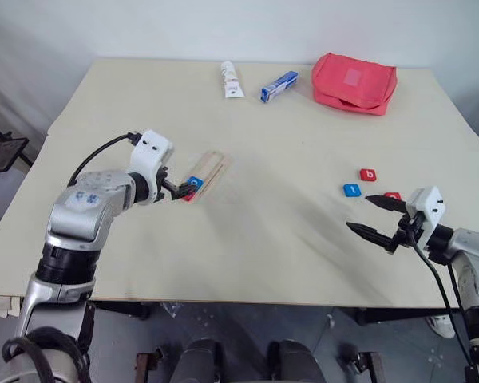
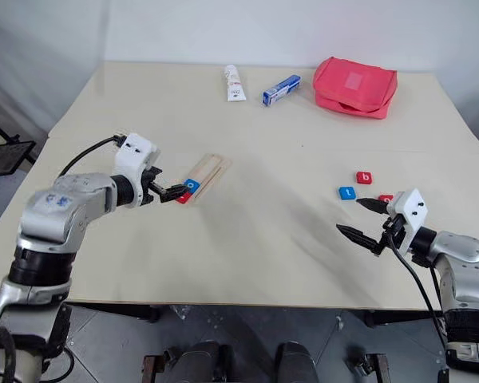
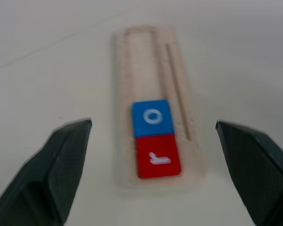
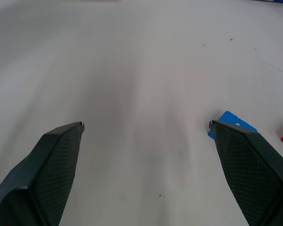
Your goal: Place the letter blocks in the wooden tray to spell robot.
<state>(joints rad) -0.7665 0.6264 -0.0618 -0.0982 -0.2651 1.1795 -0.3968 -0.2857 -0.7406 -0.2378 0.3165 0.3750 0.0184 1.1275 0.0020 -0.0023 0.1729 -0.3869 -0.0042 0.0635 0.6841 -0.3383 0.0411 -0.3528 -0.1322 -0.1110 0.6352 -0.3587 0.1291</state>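
**Two blocks in the tray, three on the table**

Nearest us, our right gripper (image 2: 359, 219) hangs with its fingers spread wide and empty. Just beyond it lie a partly hidden red block (image 2: 385, 198), the blue t block (image 2: 347, 192) and the red b block (image 2: 366, 178). Our left gripper (image 3: 153, 134) is also parted, holding nothing, over the near end of the wooden tray (image 3: 179, 70), where the red r block (image 3: 158, 157) touches the blue o block (image 3: 152, 117). Farthest off sit a white tube (image 1: 231, 80), a blue-and-white box (image 1: 279, 86) and a red pouch (image 1: 354, 83).
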